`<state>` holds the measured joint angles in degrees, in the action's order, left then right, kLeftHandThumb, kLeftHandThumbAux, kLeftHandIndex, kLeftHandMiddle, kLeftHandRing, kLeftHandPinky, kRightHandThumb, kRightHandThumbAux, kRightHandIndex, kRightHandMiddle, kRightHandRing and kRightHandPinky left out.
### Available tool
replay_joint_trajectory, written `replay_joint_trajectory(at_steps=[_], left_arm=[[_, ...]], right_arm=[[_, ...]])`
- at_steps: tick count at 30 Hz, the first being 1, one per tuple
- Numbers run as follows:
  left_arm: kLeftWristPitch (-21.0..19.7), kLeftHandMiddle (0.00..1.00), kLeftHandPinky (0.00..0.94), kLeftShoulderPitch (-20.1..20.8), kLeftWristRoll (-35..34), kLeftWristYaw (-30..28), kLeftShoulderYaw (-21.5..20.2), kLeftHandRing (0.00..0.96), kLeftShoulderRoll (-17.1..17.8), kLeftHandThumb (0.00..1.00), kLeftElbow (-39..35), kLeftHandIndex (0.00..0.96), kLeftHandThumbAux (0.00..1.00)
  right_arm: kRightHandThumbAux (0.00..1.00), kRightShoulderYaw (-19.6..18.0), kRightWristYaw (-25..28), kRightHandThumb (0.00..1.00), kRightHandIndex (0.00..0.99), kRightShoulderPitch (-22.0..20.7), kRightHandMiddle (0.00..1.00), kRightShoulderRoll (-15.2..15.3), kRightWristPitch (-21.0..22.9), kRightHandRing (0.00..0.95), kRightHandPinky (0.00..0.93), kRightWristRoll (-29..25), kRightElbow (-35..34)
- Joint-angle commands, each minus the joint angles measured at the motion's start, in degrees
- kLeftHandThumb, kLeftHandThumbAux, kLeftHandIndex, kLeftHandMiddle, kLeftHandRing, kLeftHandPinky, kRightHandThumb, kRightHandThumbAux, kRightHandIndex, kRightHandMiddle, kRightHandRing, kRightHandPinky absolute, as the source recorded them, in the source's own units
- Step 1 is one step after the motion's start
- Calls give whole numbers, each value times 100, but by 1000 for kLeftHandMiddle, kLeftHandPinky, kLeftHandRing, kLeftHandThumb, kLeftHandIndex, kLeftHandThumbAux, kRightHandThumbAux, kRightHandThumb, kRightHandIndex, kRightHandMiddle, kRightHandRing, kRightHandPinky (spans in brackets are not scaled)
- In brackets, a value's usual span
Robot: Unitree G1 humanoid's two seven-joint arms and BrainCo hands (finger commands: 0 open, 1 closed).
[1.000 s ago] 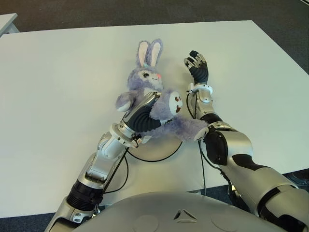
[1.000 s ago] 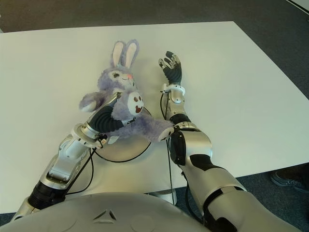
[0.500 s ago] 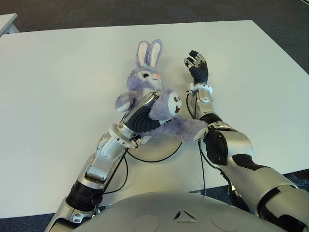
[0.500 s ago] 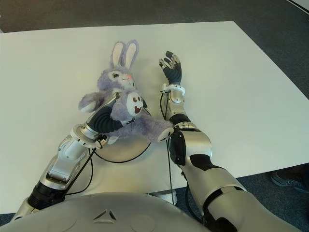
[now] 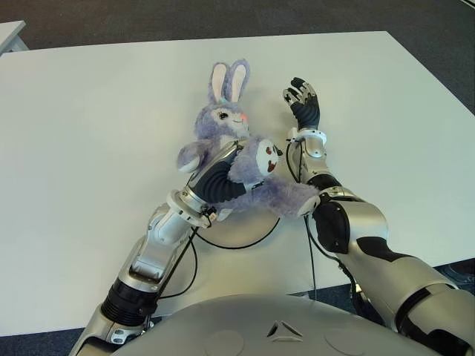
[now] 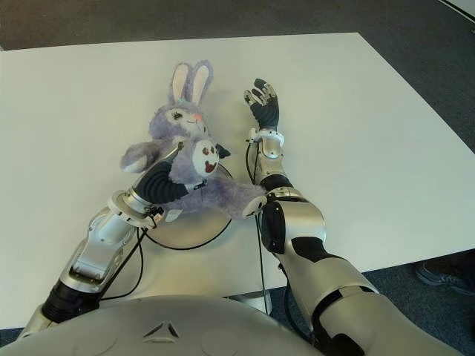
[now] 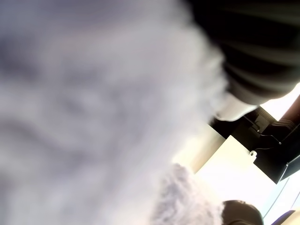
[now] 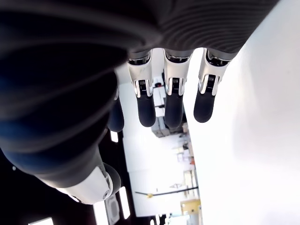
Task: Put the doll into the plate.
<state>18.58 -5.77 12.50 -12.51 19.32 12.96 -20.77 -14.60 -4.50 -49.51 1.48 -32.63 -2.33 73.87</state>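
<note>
A purple plush bunny doll (image 5: 223, 122) with white-lined ears lies tilted over the near middle of the white table (image 5: 89, 133). My left hand (image 5: 217, 178) is half open around its body, with the dark fingers sunk into the fur. In the left wrist view, purple fur (image 7: 84, 103) fills most of the picture. The doll's legs hang over a white plate (image 5: 241, 228), which shows just below and in front of it. My right hand (image 5: 300, 100) is to the right of the doll's head, with its fingers (image 8: 173, 103) spread and holding nothing.
A black cable (image 5: 194, 259) loops along my left forearm near the table's front edge. Dark carpet (image 5: 223, 18) lies beyond the far edge. Bare table surface stretches to the left and to the right (image 5: 401, 126).
My left hand has shifted very slightly to the left with the doll. The right hand has not moved.
</note>
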Motion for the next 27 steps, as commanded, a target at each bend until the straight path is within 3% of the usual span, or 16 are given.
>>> replay_joint_trajectory(at_steps=[1, 7, 13, 22, 27], left_arm=[[-216, 299, 287, -238, -102, -179, 114, 307, 45, 537, 100, 192, 451], [-204, 263, 202, -281, -233, -215, 140, 253, 22, 505, 36, 141, 427], [-181, 145, 105, -323, -309, -227, 165, 128, 33, 481, -7, 63, 402], [-307, 81, 101, -353, -345, -254, 208, 80, 47, 447, -94, 19, 391], [-176, 72, 92, -359, -389, -190, 204, 70, -10, 440, -55, 18, 396]], right_arm=[[784, 0, -8, 483, 195, 117, 176, -47, -6, 158, 186, -1, 55], [787, 4, -14, 491, 200, 120, 178, -49, -14, 157, 184, 4, 54], [788, 6, -17, 489, 198, 121, 177, -50, -13, 156, 183, 5, 56], [797, -3, -30, 496, 196, 119, 175, -58, -16, 154, 182, -5, 56], [799, 9, -47, 487, 191, 119, 172, -55, -5, 153, 185, 9, 58]])
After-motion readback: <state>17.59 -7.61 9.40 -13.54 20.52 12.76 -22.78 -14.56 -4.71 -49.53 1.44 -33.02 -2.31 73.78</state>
